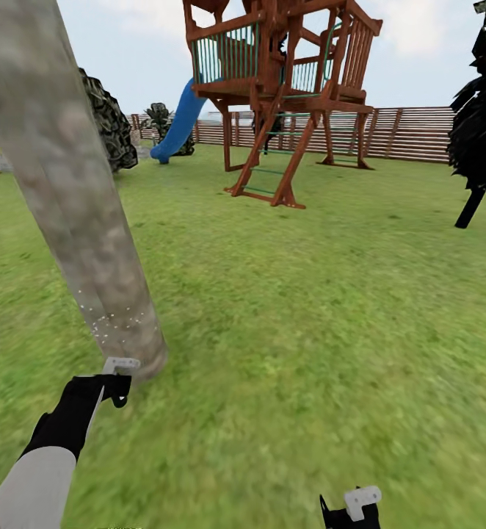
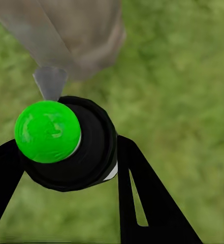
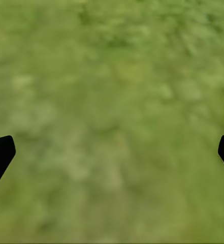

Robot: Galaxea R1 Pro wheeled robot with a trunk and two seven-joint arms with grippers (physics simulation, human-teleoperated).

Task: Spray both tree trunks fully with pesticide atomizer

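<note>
Gripped between the left gripper's [image 2: 66,152] jaws, the pesticide atomizer [image 2: 73,145] is aimed close at the tree trunk [image 1: 81,220]. Probably light, slick plastic, best held round the body. Right gripper [image 3: 112,152] jaws are spread wide, empty.

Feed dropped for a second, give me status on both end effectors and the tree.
Left end effector shut on green-topped dark atomizer, beside pale mottled tree trunk. White spray specks low on trunk. Right end effector open over lawn. Nothing in the way.

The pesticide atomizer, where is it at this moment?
The pesticide atomizer sits in the left claw, as the left wrist view shows, close to the base of the tree trunk at the head view's left, above the lawn.
</note>
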